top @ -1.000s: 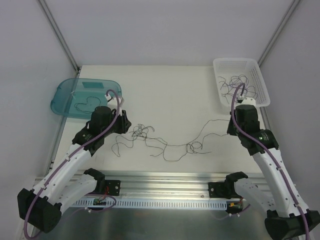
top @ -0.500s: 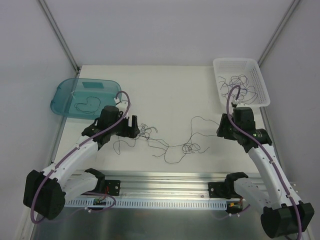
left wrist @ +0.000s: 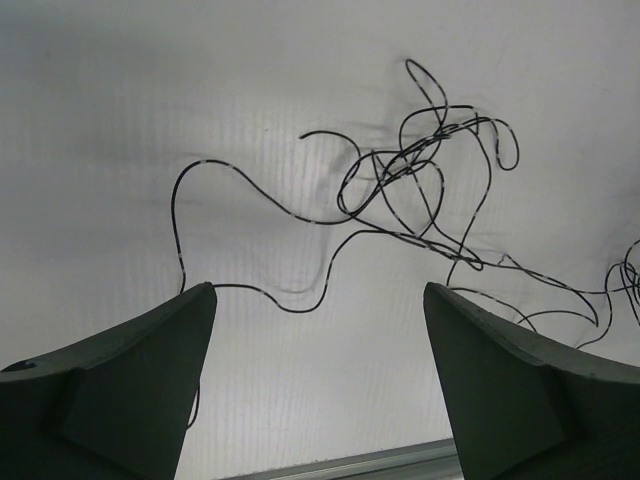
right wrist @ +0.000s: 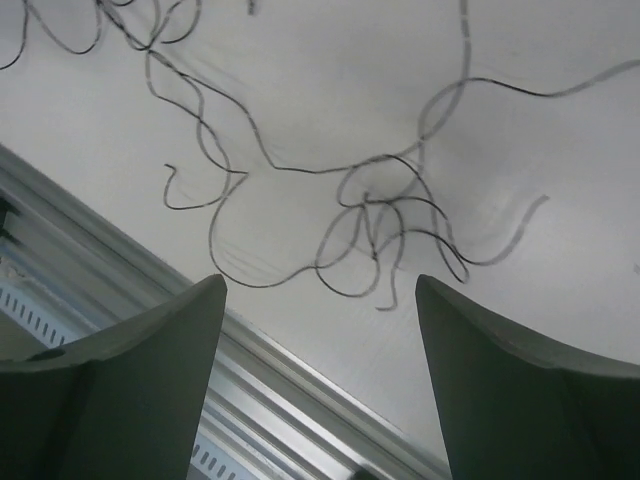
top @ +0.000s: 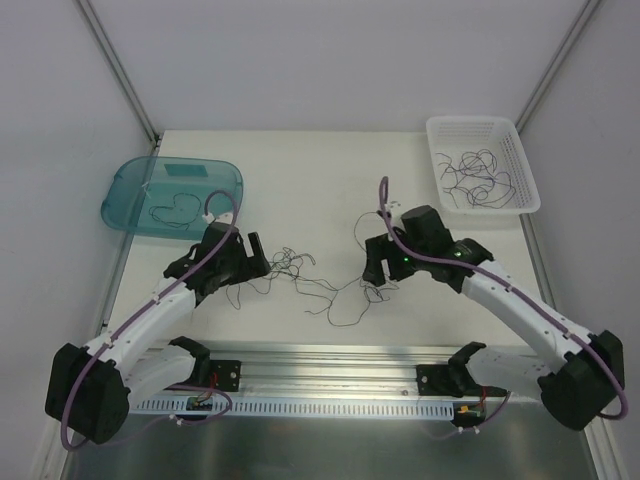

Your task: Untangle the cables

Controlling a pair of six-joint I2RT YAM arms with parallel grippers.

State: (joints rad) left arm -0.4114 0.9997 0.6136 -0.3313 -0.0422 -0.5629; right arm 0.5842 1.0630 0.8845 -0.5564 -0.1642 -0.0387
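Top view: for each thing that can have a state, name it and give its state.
Left gripper: open, empty.
Right gripper: open, empty.
Table cables: tangled, lying loose.
Tray: holds one cable.
Basket: holds several cables.

Left fingers (left wrist: 120, 390) apart; right fingers (right wrist: 130, 380) apart

We look down on a cream-white flat table (top: 320, 180): thin dark tangled cables (top: 284, 263) sprawl across its near middle, a translucent teal plastic tray (top: 125, 195) at left, a white mesh plastic basket (top: 480, 125) far right.
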